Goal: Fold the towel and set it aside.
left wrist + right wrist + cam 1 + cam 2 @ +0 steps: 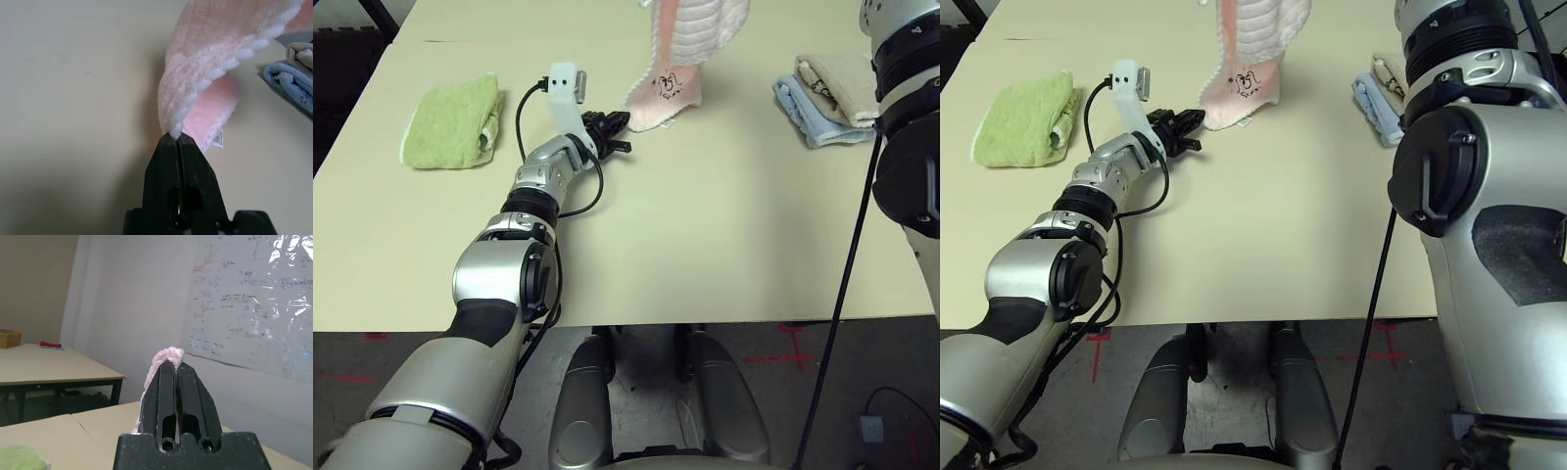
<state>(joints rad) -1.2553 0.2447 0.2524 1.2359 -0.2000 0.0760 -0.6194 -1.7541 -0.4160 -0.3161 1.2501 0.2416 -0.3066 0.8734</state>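
My left arm reaches forward low over the table, its gripper level and clamped on a towel corner. My right gripper is raised, tilted upward, pinching the towel's upper end.

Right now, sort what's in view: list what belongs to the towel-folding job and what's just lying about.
Job:
- pink towel, hanging, lower end on the table
- left end effector, shut on its lower edge
- right end effector, shut on its upper end

Lying about:
- green towel, folded
- blue towel, folded
- beige towel, on the blue one
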